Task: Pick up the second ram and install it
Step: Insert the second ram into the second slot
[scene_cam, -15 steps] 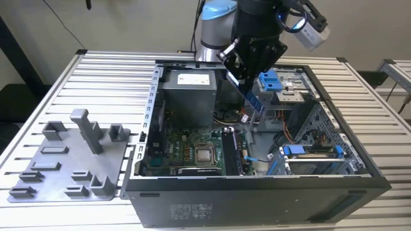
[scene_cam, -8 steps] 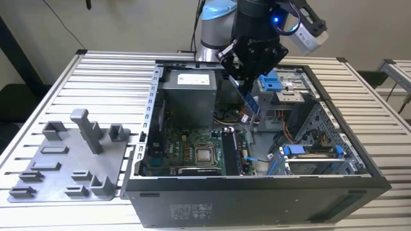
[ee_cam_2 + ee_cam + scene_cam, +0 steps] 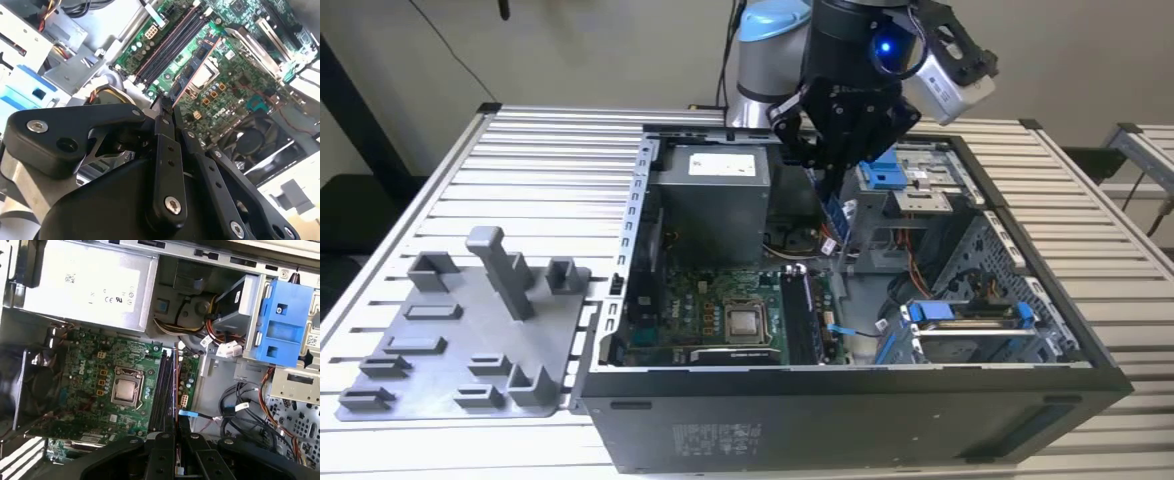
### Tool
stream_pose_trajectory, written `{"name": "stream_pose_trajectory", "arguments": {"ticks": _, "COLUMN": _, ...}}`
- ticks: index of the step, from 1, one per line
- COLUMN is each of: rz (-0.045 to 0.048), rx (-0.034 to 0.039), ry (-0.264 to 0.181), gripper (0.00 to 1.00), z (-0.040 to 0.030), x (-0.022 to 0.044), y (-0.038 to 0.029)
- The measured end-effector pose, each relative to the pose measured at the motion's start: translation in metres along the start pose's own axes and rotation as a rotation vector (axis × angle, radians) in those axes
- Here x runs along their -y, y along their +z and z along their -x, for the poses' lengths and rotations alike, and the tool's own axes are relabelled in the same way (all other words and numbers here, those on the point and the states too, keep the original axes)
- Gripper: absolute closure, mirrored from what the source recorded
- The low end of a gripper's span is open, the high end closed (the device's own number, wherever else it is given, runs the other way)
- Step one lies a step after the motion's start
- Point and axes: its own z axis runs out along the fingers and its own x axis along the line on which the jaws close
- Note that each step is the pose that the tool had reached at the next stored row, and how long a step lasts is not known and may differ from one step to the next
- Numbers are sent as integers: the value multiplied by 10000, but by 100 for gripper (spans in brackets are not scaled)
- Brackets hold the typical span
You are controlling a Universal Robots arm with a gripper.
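My gripper (image 3: 833,188) hangs over the open computer case (image 3: 854,400), shut on the second ram (image 3: 834,218), a thin dark stick that points down from the fingers. In the second wrist view the ram (image 3: 196,66) juts out from the gripper (image 3: 167,107) toward the motherboard (image 3: 235,85). In the first wrist view the gripper (image 3: 175,432) holds the ram (image 3: 175,382) edge-on, just beside the long black memory slots (image 3: 162,390). The stick is above the board, apart from the slots (image 3: 803,310).
The gray plastic tray (image 3: 454,345) with upright posts lies on the slatted table at the exterior view's left of the case. Inside the case are the power supply (image 3: 710,195), the processor socket (image 3: 747,322), loose cables (image 3: 240,410) and blue drive brackets (image 3: 887,172).
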Motion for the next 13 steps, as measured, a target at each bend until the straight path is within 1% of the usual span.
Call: {"name": "stream_pose_trajectory", "arguments": {"ticks": 13, "rz": -47, "rx": -67, "ry": 2046, "gripper": 86, "z": -1, "x": 0, "y": 62}}
